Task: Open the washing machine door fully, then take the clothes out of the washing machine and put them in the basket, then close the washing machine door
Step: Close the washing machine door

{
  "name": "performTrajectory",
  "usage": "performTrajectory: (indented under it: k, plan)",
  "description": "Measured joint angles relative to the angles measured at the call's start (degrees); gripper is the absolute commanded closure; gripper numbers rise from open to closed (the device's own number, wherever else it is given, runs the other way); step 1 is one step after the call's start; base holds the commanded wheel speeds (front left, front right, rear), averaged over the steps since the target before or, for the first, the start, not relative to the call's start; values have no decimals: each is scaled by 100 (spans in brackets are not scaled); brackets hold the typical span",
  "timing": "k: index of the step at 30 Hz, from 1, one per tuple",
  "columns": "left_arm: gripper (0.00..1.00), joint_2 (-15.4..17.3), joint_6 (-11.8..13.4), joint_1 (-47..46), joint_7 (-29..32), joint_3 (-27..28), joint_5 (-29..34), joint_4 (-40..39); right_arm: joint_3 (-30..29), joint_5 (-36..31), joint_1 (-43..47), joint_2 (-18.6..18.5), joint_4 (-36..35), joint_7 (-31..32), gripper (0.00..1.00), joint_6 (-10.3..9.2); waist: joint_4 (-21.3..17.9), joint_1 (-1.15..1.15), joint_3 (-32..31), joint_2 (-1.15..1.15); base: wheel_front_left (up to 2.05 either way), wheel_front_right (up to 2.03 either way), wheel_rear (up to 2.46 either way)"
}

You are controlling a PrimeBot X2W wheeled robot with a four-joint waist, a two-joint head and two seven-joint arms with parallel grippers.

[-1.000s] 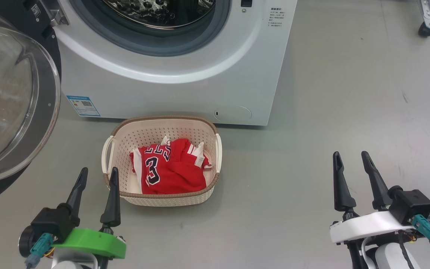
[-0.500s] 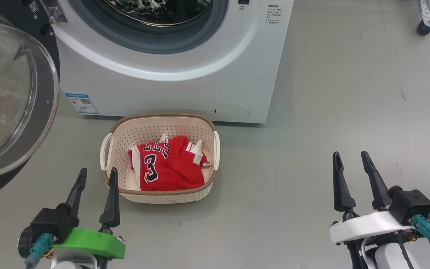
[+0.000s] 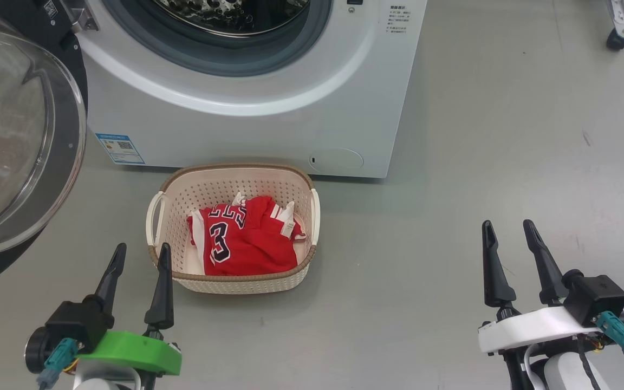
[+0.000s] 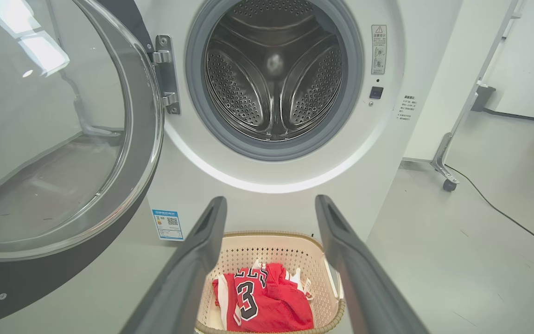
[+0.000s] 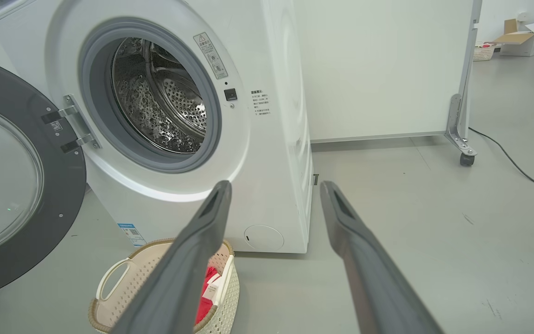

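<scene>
The clothes (image 3: 244,244) are lying bunched in the basket (image 3: 236,169), with red cloth and white trim being shown uppermost and a dark numeral 3 being turned up toward the head camera. The basket is sitting on the floor (image 3: 453,189) just in front of the washing machine (image 3: 268,130), close to its lower front panel. It is being flanked by the blue label (image 3: 119,149) at the machine's lower left corner and a round flap (image 3: 336,161) toward its lower right. The washing machine door (image 3: 19,135) is standing swung wide on its hinge (image 4: 165,74) at the machine's left side, its glass bowl bulging toward the robot and its black ring being held clear of the opening. Inside the grey gasket (image 4: 195,93), the steel drum (image 4: 274,79) is being shown with its perforated wall and raised ribs plainly lit. The left gripper (image 3: 143,248) is being held low near the basket's near left corner, its two dark fingers parted and nothing being gripped. In the left wrist view, basket and clothes are being framed between those fingers. The right gripper (image 3: 507,223) is being held well apart from the basket on the right, its fingers likewise spread and empty. Farther out, a white panel (image 5: 378,69) is standing on a castor (image 5: 466,159), and a black cable (image 5: 512,162) is trailing across the floor.
</scene>
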Motion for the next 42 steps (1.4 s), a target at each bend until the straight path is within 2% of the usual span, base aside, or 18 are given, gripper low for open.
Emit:
performTrajectory:
  k: [11,19,28,42]
  plan:
    - [0,-2,0,-2,0,29,57,7,-22,0,-2,8,5,0,0,0,41,0,-9,0,0,0,0]
    - [0,-13,-1,-13,0,-111,67,40,-89,0,2,10,-7,0,0,0,298,0,-14,0,0,0,0]
    - [0,-18,2,-16,0,-56,62,40,52,-44,-1,-62,66,0,0,43,852,0,-23,0,0,0,0]
    - [0,-22,129,5,0,38,13,-79,296,-49,-91,-74,211,4,0,101,1932,0,-73,0,0,0,0]
